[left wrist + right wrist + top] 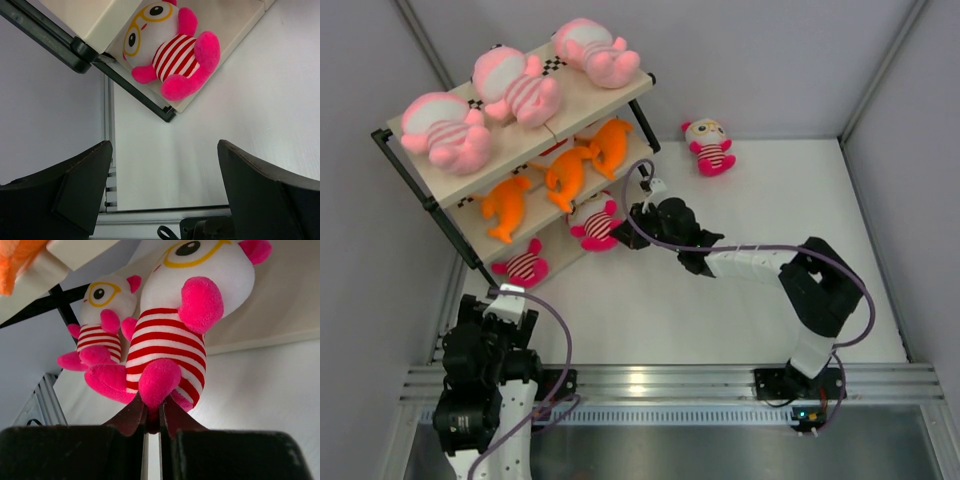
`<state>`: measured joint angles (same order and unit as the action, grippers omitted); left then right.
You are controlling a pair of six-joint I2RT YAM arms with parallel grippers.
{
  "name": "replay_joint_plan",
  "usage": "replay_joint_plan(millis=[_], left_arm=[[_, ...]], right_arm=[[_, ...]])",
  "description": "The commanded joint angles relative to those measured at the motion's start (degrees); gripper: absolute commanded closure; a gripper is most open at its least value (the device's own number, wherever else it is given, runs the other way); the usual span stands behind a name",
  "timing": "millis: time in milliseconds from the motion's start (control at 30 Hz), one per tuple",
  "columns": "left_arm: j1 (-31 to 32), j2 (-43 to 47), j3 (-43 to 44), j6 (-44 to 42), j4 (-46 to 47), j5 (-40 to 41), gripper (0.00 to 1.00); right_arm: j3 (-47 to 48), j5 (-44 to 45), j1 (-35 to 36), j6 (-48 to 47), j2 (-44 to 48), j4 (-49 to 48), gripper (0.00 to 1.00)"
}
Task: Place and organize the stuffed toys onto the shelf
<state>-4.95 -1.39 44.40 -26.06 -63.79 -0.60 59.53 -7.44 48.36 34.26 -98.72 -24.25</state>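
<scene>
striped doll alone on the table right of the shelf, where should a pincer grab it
Probably best to take the striped doll across its torso, coming down from above: it lies face up on the table, and the torso is narrower than the head.

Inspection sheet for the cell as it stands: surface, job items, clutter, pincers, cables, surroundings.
Surface: white table, no marks seen.
Job's things: shelf; three pink plush toys on top tier; three orange fish on middle tier; left doll on bottom tier; held doll at bottom tier; loose doll on the table, off the shelf.
Clutter: nothing seen.
Grippers: left pincer open, empty, by its base; right pincer shut on the held doll's lower end.
Cables: purple cable looped along each arm.
Surroundings: grey walls; metal rail at near edge.
</scene>
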Motion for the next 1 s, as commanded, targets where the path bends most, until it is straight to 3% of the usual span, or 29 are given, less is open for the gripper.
replay_joint_plan(millis=[0, 233, 567, 600, 667, 700, 733, 833, 967], left_arm=[[-0.6, 0.1, -0.8, 0.3, 6.3, 0.0, 0.08], [-0.9, -0.1, -1.3, 0.3, 6.7, 0.0, 0.08], [-1.4, -0.1, -2.0, -0.2, 7.5, 0.0, 0.07], [-1.6, 0.0, -2.0, -0.2, 7.5, 0.0, 0.07], [-1.6, 0.0, -2.0, -0.2, 7.5, 0.0, 0.07], [-1.6, 0.1, -2.0, -0.2, 7.4, 0.0, 0.07], [-1.6, 0.1, -2.0, -0.2, 7.4, 0.0, 0.07], [-1.7, -0.1, -2.0, -0.4, 7.4, 0.0, 0.07], [-1.8, -0.1, -2.0, -0.4, 7.4, 0.0, 0.07]], right_arm=[[5.5, -2.0, 0.4, 0.5, -4.8, -6.2, 1.00], [13.2, -3.9, 0.3, 4.1, -18.2, -10.3, 1.00], [24.2, -7.4, 0.3, 5.6, -27.5, -10.6, 0.97], [25.1, -7.3, 0.1, 5.9, -28.2, -10.1, 0.94], [26.9, -7.7, 0.0, 7.1, -29.1, -8.3, 0.78], [26.7, -8.0, -0.2, 7.6, -29.0, -8.5, 0.68], [25.4, -8.6, -0.2, 8.2, -28.3, -10.6, 0.52], [21.3, -10.6, -0.3, 8.6, -23.7, -12.3, 0.40], [6.2, -9.8, -2.1, 9.1, -12.2, -14.1, 0.33]])
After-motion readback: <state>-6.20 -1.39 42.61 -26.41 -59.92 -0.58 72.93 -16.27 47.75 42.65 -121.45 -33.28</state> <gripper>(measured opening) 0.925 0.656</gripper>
